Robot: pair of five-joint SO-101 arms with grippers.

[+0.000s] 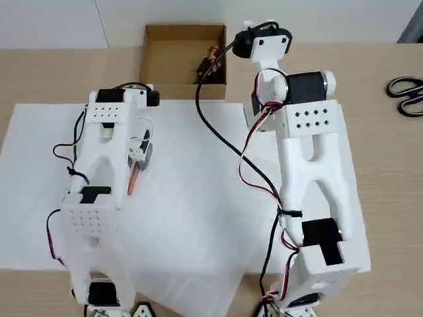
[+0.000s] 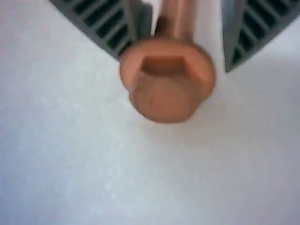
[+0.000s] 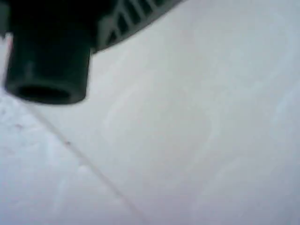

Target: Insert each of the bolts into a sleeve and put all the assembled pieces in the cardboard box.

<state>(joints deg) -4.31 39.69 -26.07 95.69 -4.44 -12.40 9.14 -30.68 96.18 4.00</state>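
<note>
An orange bolt (image 2: 166, 84) with a hexagonal head sits between the grey ribbed fingers (image 2: 101, 21) of my left gripper (image 2: 176, 61), which is shut on its shaft just above the white sheet. From above, that bolt (image 1: 134, 178) hangs below the left gripper (image 1: 140, 158). A black sleeve (image 3: 47, 61) is held against a grey finger (image 3: 133, 14) of my right gripper (image 1: 253, 112), low over the sheet's far right part. The cardboard box (image 1: 153, 59) stands at the back, with dark and orange pieces (image 1: 210, 65) lying in its right corner.
A white sheet (image 1: 198, 205) covers the middle of the wooden table (image 1: 39, 72). Scissors (image 1: 406, 92) lie at the far right edge. A black cable (image 1: 218, 132) runs from the right arm's camera across the sheet.
</note>
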